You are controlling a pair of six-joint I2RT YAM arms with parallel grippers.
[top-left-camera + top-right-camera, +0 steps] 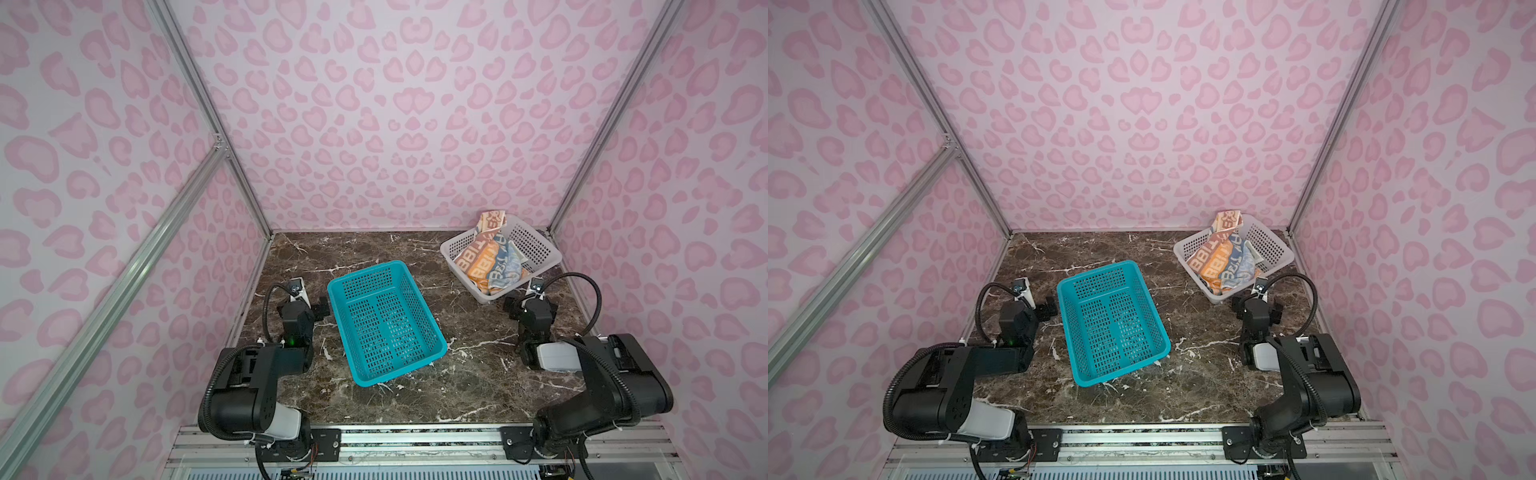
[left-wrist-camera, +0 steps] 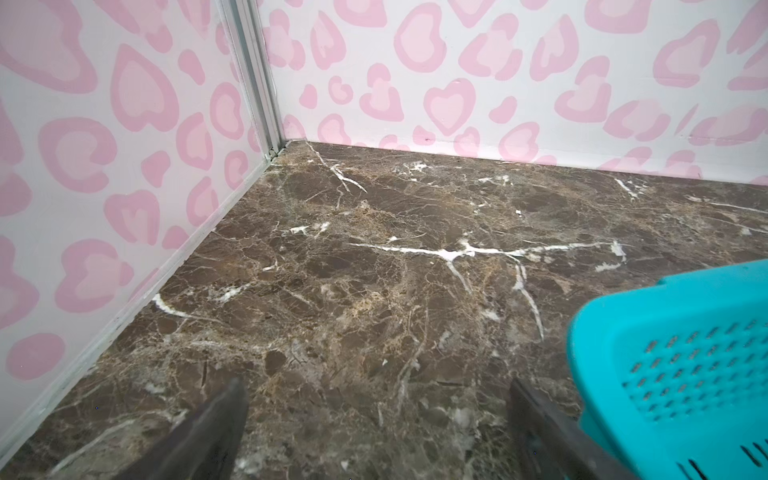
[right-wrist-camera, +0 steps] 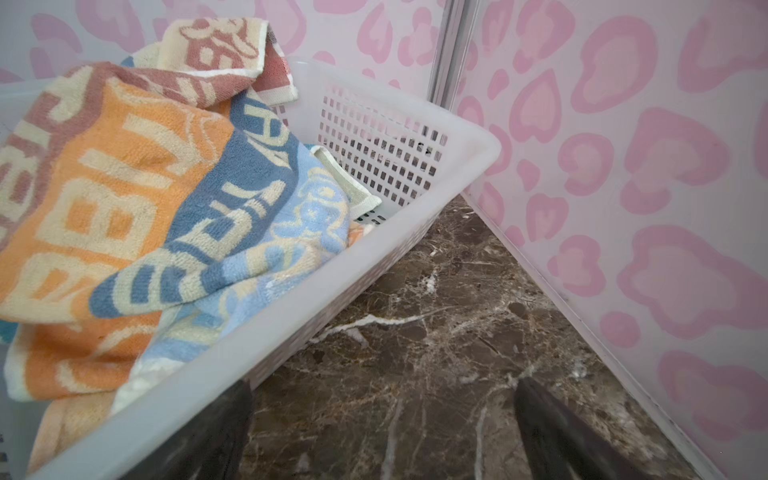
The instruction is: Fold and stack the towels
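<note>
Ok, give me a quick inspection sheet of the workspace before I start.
Surface: dark marble table, bare around the baskets.
Job's things: towels crumpled together in the white basket, far right corner; none folded.
Clutter: teal basket mid-table, no towel in it; nothing else seen.
Grippers: left gripper and right gripper both open, holding nothing.
Cables: black hoses looped at each wrist, no snag seen.
Surroundings: pink heart-print walls, aluminium frame posts.
</note>
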